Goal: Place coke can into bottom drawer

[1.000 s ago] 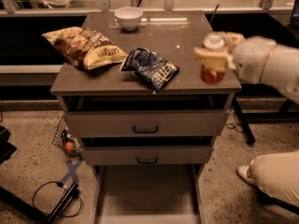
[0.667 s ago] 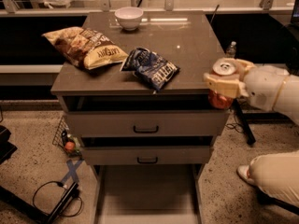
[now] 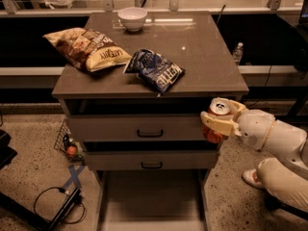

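Cabinet top (image 3: 202, 47): bowl (image 3: 132, 18) at 12 o'clock, tan bag (image 3: 86, 48) at 9 o'clock, blue bag (image 3: 155, 70) toward 6 o'clock. Gripper (image 3: 219, 120), at 3 o'clock beside the upper drawer fronts, is clamped on the upright can (image 3: 220, 107). Bottom drawer (image 3: 151, 201) stands pulled out, at 7 o'clock from the can.

Dim, tabletop (image 3: 207, 57) glare; gripper (image 3: 219, 123) beside top drawer (image 3: 115, 128)

One high camera looks down, front-on and fairly near, at the cabinet (image 3: 120, 128), tool (image 3: 217, 123) at right.
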`<state>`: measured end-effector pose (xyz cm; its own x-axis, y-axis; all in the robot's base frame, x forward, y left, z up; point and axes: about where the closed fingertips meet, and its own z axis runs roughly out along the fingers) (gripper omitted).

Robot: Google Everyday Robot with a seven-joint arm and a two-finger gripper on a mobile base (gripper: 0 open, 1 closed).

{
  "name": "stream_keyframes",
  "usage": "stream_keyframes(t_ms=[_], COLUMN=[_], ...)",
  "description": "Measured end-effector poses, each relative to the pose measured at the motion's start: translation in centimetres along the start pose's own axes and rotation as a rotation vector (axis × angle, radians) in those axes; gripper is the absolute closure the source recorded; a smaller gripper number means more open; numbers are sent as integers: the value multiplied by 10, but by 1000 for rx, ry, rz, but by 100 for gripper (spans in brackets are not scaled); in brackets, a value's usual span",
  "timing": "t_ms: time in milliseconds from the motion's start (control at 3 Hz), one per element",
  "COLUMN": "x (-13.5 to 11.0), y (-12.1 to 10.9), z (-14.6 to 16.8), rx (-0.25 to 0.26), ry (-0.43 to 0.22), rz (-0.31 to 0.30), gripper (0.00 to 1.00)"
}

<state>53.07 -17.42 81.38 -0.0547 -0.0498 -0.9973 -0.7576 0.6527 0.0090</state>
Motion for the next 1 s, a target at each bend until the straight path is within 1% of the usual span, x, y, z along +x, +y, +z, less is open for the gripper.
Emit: stream_keyframes(t_ms=[333,667,1000], x=[0,24,79], y=[0,12,43], z=[0,8,20], rx=[0,2,13], ry=[0,-1,-28], rz=[0,-4,-13], gripper=[100,100,100])
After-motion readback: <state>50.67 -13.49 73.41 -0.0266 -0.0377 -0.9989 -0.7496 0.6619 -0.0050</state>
